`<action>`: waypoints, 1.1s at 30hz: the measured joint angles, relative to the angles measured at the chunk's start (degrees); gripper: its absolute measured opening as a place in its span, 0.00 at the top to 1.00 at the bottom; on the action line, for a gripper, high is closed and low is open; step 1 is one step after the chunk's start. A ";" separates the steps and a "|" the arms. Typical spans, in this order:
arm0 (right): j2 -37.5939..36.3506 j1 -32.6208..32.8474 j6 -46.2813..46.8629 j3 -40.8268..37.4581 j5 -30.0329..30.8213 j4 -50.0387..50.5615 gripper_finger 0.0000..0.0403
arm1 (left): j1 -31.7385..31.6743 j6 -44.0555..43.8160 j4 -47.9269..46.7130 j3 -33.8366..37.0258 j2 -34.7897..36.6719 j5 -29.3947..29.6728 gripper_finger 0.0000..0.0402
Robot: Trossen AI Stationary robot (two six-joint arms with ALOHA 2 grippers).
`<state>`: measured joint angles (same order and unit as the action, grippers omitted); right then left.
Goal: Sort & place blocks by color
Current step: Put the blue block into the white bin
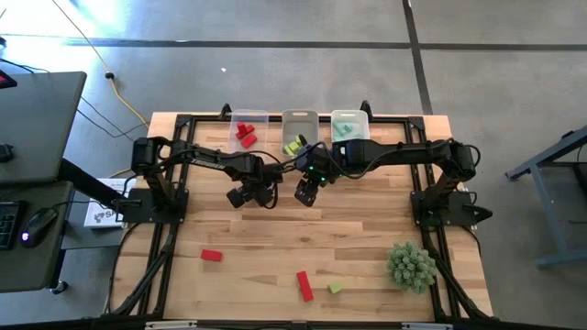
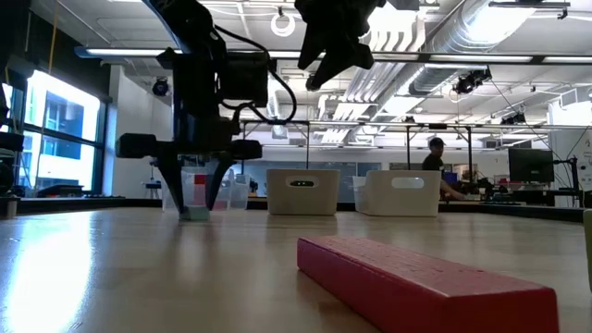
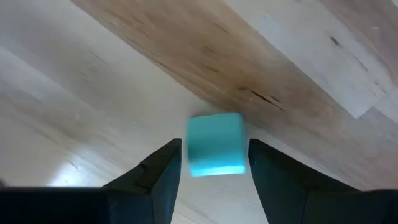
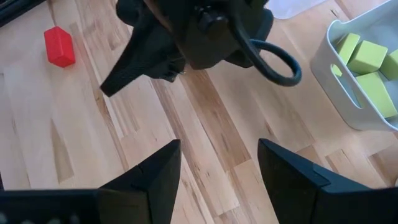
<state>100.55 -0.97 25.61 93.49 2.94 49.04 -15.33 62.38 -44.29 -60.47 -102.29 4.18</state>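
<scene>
Now centre the left tool [image 3: 211, 177] over the teal cube [image 3: 214, 144], lying on the worktop [image 3: 124, 93] between its open fingers, not yet pinched; lower straight, then close squarely on two flat faces. Keep the right tool [image 4: 217, 177], open and empty, hovering clear.

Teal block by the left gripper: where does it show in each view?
High: not visible; the left gripper, near the table's middle, covers it.
Low: teal block sits left of centre, on the table under that gripper.
Left wrist: centre, between the open fingers, a small gap on each side.
Right wrist: not visible; the left gripper blocks it.
Shared landmark: the left gripper.
</scene>
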 joint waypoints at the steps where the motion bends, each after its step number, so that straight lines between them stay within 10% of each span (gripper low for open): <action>1: 0.00 0.00 -0.06 0.00 -0.04 0.00 0.50 | -0.03 -0.02 -0.15 0.00 -0.04 0.01 0.57; 33: 0.00 0.00 0.54 0.00 -0.13 0.02 0.50 | -2.34 -2.44 0.98 0.04 -0.10 -3.89 0.69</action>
<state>100.55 -0.97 26.14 93.49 2.81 49.06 -17.67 59.94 -43.31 -60.42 -102.39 0.30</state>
